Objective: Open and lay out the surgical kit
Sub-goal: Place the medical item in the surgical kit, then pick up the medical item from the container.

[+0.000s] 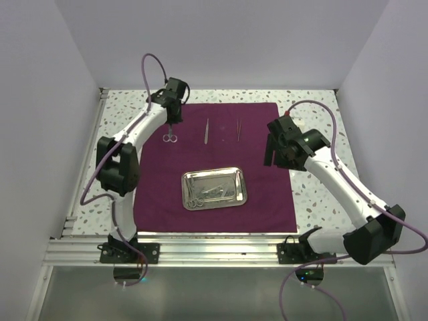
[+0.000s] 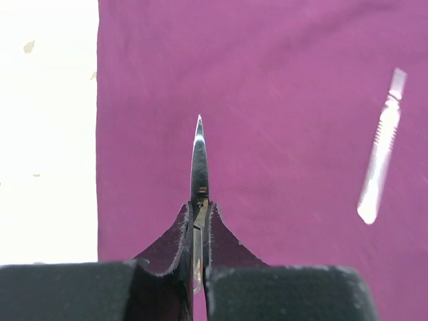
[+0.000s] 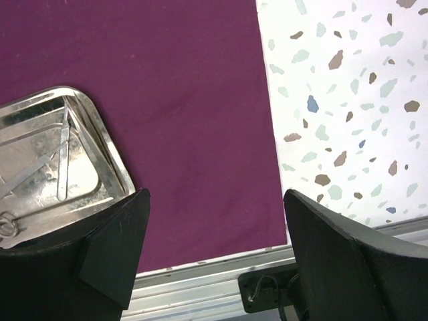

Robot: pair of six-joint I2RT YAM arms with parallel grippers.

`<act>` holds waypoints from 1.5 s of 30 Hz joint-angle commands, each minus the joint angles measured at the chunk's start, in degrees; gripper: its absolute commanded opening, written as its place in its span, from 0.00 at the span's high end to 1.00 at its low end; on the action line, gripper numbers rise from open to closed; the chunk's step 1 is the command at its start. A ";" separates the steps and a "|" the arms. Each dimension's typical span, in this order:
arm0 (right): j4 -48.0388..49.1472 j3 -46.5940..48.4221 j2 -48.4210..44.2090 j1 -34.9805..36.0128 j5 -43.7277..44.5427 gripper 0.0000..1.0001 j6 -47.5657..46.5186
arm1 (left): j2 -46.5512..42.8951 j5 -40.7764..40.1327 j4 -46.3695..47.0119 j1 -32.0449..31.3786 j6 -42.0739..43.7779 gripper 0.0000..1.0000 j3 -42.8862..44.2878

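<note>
The maroon cloth wrap (image 1: 267, 194) lies spread flat on the table. The steel tray (image 1: 241, 179) sits on its near middle with several thin instruments (image 1: 210, 192) inside. At the cloth's far left, my left gripper (image 1: 174, 122) is shut on silver scissors (image 1: 170, 138). The left wrist view shows its fingertips (image 2: 199, 210) clamping the scissors (image 2: 199, 160), whose pointed blades stick out past them. Two slim silver instruments (image 1: 206, 130) (image 1: 239, 129) lie on the far cloth. My right gripper (image 1: 275, 152) hangs open over the cloth's right edge, holding nothing (image 3: 217, 221).
Speckled tabletop (image 1: 314, 200) borders the cloth on the right and far side. White walls enclose three sides. An aluminium rail (image 1: 214, 251) with the arm bases runs along the near edge. The tray's corner (image 3: 110, 150) is left of the right gripper's fingers.
</note>
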 commanded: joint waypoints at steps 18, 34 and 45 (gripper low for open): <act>-1.25 4.16 4.19 -0.17 2.86 0.15 1.65 | 15.99 3.94 3.99 6.84 4.13 0.38 20.80; 6.31 -7.62 -2.22 -0.25 -4.61 0.15 -1.42 | -22.69 7.27 -3.24 -15.56 -23.89 0.64 -28.84; 5.26 -10.08 -6.62 -0.17 -4.44 0.15 -4.50 | -18.92 6.67 1.17 -21.98 -32.61 0.69 -36.43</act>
